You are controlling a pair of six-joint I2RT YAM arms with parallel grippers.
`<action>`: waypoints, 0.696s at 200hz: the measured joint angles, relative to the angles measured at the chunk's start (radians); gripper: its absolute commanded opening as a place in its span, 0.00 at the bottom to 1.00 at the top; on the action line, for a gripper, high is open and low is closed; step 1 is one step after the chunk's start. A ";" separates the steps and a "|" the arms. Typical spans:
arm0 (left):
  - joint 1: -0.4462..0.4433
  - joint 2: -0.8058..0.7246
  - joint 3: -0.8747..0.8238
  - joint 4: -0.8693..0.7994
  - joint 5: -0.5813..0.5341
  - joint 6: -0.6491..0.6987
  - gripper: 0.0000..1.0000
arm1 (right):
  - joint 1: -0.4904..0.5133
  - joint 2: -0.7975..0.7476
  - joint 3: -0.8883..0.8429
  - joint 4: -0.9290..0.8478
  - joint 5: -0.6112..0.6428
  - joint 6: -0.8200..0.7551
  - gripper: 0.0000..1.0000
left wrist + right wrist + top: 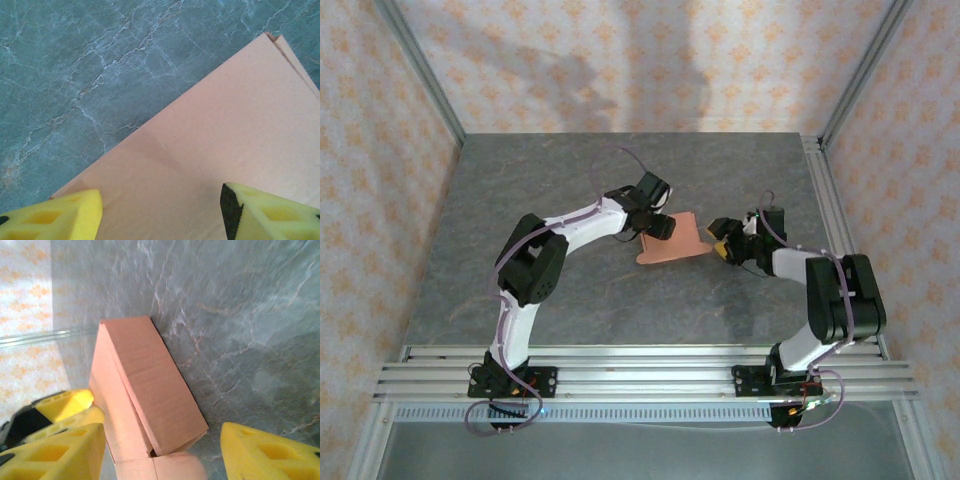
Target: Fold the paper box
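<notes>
Paper box (672,243): middle of the table (570,180), between both grippers (salmon card, partly folded).
Left gripper (160,220): jaws apart over the box's flat face.
Right gripper (162,455): jaws wide, box end between.

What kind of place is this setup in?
Likely a lab test cell for robot work: left arm and right arm bolted to aluminium rails, patterned backdrop walls boxing in a grey marbled table.
</notes>
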 measured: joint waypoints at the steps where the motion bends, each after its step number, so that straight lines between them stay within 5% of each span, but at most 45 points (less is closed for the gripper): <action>1: 0.000 0.000 0.000 0.000 0.000 0.000 0.66 | -0.001 -0.002 -0.001 0.000 0.002 0.001 0.65; 52: 0.000 -0.002 -0.011 0.018 0.000 0.000 0.65 | -0.010 -0.092 -0.020 -0.020 0.097 -0.052 0.68; 139: -0.009 -0.224 -0.194 0.089 -0.005 -0.093 0.67 | 0.090 0.089 0.204 -0.187 0.043 -0.261 0.58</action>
